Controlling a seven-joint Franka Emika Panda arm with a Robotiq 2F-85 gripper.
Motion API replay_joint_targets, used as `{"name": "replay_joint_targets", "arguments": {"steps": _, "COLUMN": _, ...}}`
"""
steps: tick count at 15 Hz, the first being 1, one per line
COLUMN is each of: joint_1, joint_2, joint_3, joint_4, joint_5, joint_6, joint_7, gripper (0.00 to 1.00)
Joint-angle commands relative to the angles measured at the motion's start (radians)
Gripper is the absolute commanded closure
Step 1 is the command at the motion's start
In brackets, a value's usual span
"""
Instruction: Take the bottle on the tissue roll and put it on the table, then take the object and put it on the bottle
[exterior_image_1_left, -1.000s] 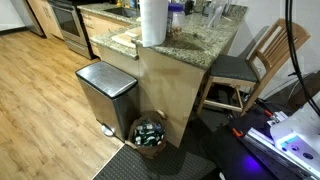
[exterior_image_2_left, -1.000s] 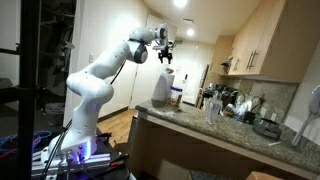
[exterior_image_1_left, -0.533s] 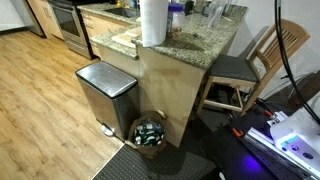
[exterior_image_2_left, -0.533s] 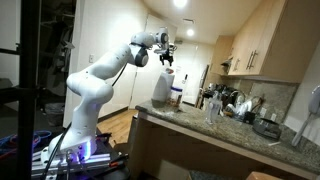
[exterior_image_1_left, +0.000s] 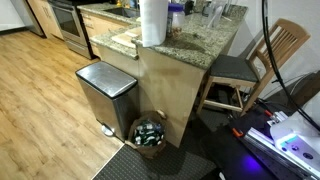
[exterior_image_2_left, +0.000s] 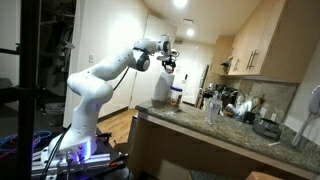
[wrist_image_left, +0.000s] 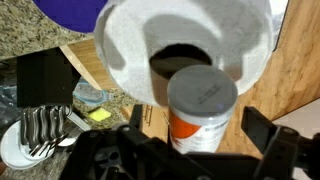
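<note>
In the wrist view the bottle (wrist_image_left: 200, 105), with a grey cap and an orange-and-white label, stands upright on top of the white tissue roll (wrist_image_left: 130, 45). My gripper (wrist_image_left: 197, 122) is open around it, one black finger on each side with gaps to the bottle. In an exterior view the gripper (exterior_image_2_left: 170, 66) hangs just over the tissue roll (exterior_image_2_left: 162, 88), which stands on the granite table (exterior_image_2_left: 220, 125). The roll (exterior_image_1_left: 152, 22) also shows on the table (exterior_image_1_left: 200, 42), its top cut off. Which thing is the object I cannot tell.
A purple-topped container (wrist_image_left: 70, 10) stands beside the roll, with a wooden board (wrist_image_left: 85, 65) and a cup of cutlery (wrist_image_left: 35, 135) below. Jars and dishes (exterior_image_2_left: 225, 100) crowd the counter. A steel pedal bin (exterior_image_1_left: 105, 90), a basket (exterior_image_1_left: 150, 133) and a chair (exterior_image_1_left: 260, 60) stand around it.
The arm has lowered the open gripper down onto the top of the tissue roll, so its fingers now straddle the bottle. Nothing else has moved.
</note>
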Motion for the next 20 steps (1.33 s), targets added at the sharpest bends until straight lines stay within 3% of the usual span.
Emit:
{"name": "replay_joint_targets", "arguments": {"steps": 1, "joint_1": -0.019, "joint_2": 0.041, "joint_3": 0.010, "joint_4": 0.020, "joint_5": 0.008, "joint_6": 0.076, "joint_7": -0.051, "gripper": 0.00}}
{"name": "replay_joint_targets", "arguments": {"steps": 3, "joint_1": -0.020, "joint_2": 0.051, "joint_3": 0.014, "joint_4": 0.016, "joint_5": 0.011, "joint_6": 0.094, "joint_7": -0.067, "gripper": 0.00}}
{"name": "replay_joint_targets", "arguments": {"steps": 4, "joint_1": -0.021, "joint_2": 0.053, "joint_3": 0.017, "joint_4": 0.015, "joint_5": 0.015, "joint_6": 0.101, "joint_7": -0.074, "gripper": 0.25}}
{"name": "replay_joint_targets", "arguments": {"steps": 5, "joint_1": -0.018, "joint_2": 0.054, "joint_3": 0.015, "joint_4": 0.015, "joint_5": 0.011, "joint_6": 0.103, "joint_7": -0.078, "gripper": 0.26}}
{"name": "replay_joint_targets", "arguments": {"steps": 11, "joint_1": -0.003, "joint_2": 0.046, "joint_3": 0.006, "joint_4": 0.024, "joint_5": -0.004, "joint_6": 0.105, "joint_7": -0.100, "gripper": 0.73}}
{"name": "replay_joint_targets", "arguments": {"steps": 16, "joint_1": 0.017, "joint_2": 0.037, "joint_3": -0.003, "joint_4": 0.058, "joint_5": -0.019, "joint_6": 0.154, "joint_7": -0.089, "gripper": 0.75}}
{"name": "replay_joint_targets", "arguments": {"steps": 19, "joint_1": 0.033, "joint_2": 0.009, "joint_3": -0.032, "joint_4": 0.099, "joint_5": -0.037, "joint_6": 0.153, "joint_7": 0.020, "gripper": 0.75}}
{"name": "replay_joint_targets", "arguments": {"steps": 20, "joint_1": 0.088, "joint_2": 0.032, "joint_3": -0.140, "joint_4": 0.215, "joint_5": 0.014, "joint_6": 0.072, "joint_7": 0.053, "gripper": 0.75}}
